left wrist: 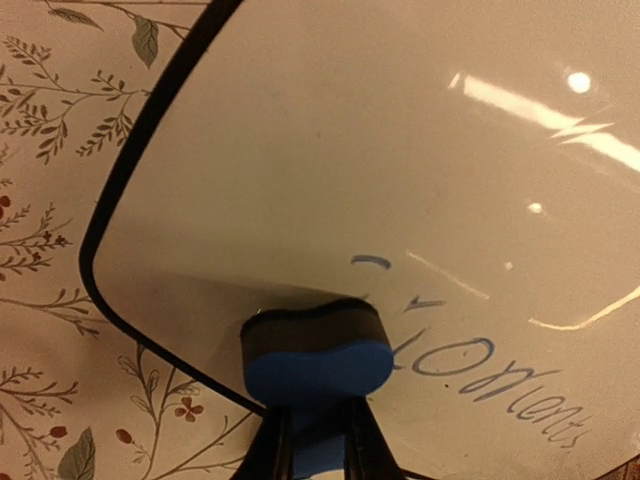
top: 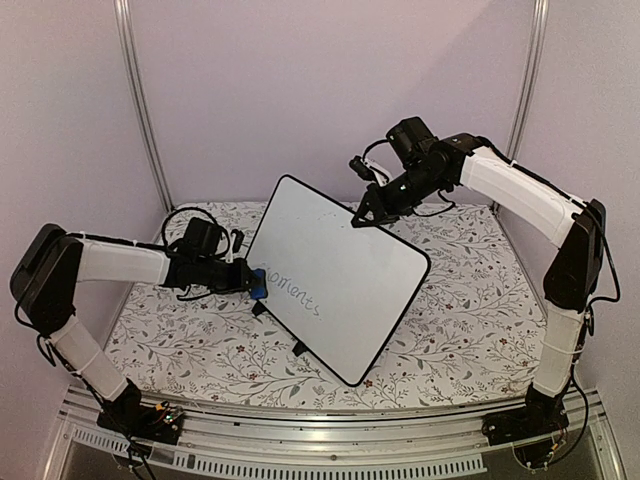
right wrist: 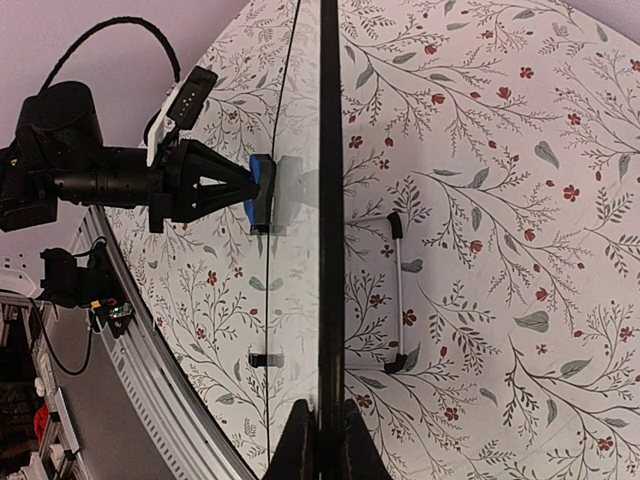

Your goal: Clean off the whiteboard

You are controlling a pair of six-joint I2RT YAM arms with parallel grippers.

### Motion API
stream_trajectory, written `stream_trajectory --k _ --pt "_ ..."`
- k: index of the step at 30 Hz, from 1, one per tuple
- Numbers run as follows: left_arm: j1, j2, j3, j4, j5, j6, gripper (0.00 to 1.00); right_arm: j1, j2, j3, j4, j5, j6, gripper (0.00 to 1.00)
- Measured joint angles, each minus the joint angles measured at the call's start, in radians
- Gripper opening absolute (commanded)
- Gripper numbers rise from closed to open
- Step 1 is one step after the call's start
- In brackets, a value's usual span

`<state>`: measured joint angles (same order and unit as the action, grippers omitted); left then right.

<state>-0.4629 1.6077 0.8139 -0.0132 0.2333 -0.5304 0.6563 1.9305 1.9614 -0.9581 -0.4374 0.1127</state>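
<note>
Left gripper [top: 251,280], reaching sideways, presses its grasped eraser [left wrist: 315,355] on the whiteboard [top: 345,265] (beside grey writing [left wrist: 490,378]); right gripper [top: 362,218] pinches the upper edge.

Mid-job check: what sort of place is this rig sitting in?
Probably a lab robot test booth: plain walls on metal posts close it in, an aluminium rail runs along the near edge, and a floral cloth lies under the whiteboard.

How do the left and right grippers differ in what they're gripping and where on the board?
The left gripper holds the blue eraser; the right gripper pinches the whiteboard itself. The left gripper presses the eraser on the board's face beside the writing; the right gripper is at its far edge. Both are shut.
</note>
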Motion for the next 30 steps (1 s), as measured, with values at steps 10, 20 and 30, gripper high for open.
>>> stream_trajectory --k 10,20,30 --pt "0.027 0.014 0.093 0.037 -0.069 0.010 0.00 0.000 -0.001 0.000 -0.001 0.001 0.002 0.00" --pt "0.032 0.035 0.068 0.125 -0.150 0.034 0.00 0.000 -0.003 -0.002 -0.003 0.002 0.004 0.00" --pt "0.021 0.046 0.043 0.123 -0.228 0.104 0.00 0.000 -0.003 -0.003 -0.006 0.004 0.005 0.00"
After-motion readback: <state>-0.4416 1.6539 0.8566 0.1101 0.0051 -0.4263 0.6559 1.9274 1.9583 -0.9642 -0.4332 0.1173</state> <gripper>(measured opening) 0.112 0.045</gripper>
